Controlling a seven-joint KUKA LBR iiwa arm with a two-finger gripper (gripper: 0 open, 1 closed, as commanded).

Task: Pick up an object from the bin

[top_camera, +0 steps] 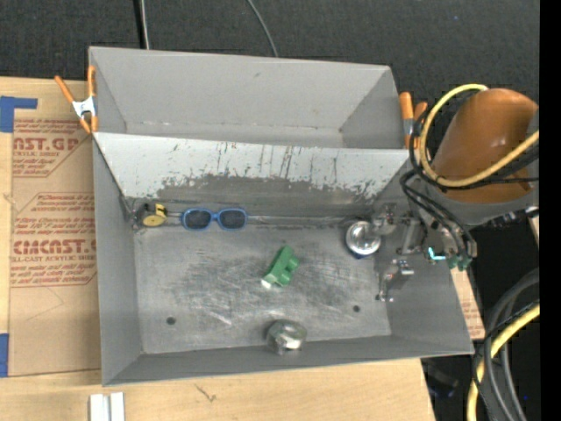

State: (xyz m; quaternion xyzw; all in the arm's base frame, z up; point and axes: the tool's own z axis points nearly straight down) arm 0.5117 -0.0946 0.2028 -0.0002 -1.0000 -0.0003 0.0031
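Observation:
My gripper (387,254) hangs at the bin's right side, low over the floor where it meets the right wall. Its two fingers stand apart, open, with nothing between them. Just left of the upper finger lies a shiny round silver thing (359,239), close to the finger and outside the gap. A green blocky piece (280,267) lies in the middle of the floor, well left of the gripper. A grey metallic lump (285,336) rests at the front edge.
Blue sunglasses (213,219) lie along the back wall at the left, with a small yellow piece (153,219) beside them in the corner. The arm with its orange cover and cables stands over the right rim.

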